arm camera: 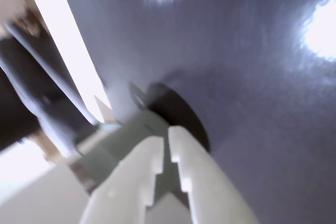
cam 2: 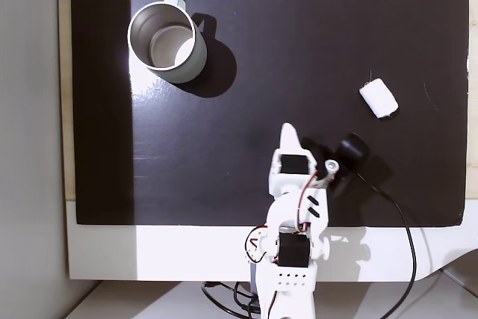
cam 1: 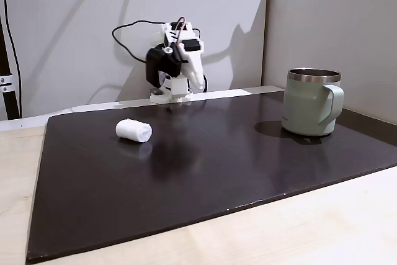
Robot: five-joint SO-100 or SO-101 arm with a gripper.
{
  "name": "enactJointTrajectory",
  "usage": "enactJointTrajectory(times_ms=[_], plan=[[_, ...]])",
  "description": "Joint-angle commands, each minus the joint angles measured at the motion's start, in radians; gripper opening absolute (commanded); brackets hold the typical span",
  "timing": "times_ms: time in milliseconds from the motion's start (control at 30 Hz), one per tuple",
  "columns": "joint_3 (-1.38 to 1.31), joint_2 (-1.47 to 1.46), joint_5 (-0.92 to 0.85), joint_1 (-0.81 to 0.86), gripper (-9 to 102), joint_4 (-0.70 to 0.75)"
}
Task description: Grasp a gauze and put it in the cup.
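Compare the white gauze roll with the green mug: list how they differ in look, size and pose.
Size: the small white rolled gauze is much smaller than the pale sage-green mug with the steel rim.
Pose: the gauze lies on its side; the mug stands upright, mouth open upward.
Look: the gauze is soft white cloth; the mug is rigid, with a loop handle.
Shared: both rest on the dark mat, far apart.

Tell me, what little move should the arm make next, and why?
Probably swing toward the gauze and open. The gripper looks shut and empty, folded near the arm's base, while the gauze lies loose on the dark mat, apart from the cup.
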Motion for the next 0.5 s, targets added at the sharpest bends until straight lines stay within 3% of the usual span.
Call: enactJointTrajectory(times_ms=[0,200,467], plan=[[-0.135,0.009,0.055,0.063,0,0.057],[-0.337,-0.077,0.170,0.153,1,0.155],[-0.607,-0.448,0.345,0.288,22,0.179]])
